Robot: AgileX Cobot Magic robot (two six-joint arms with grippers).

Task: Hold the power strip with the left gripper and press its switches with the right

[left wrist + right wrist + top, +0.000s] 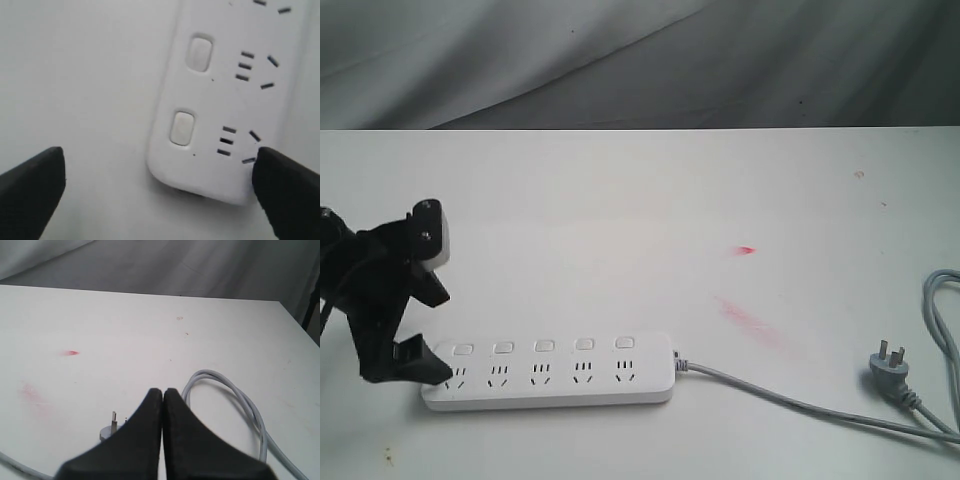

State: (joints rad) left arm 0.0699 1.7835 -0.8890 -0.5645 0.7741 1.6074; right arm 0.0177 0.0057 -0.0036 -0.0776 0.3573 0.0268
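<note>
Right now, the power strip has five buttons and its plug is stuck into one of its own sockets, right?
Not quite. The plug isn't in any socket. It lies loose on the table, away from the power strip, at the end of the grey cord. The exterior view shows this. The strip does have five buttons.

Lab test bench: stained white table (620, 200), grey draped backdrop (620, 60).

A white table (620, 200) with red smudges (745, 250) stands before a grey draped cloth (620, 60).
</note>
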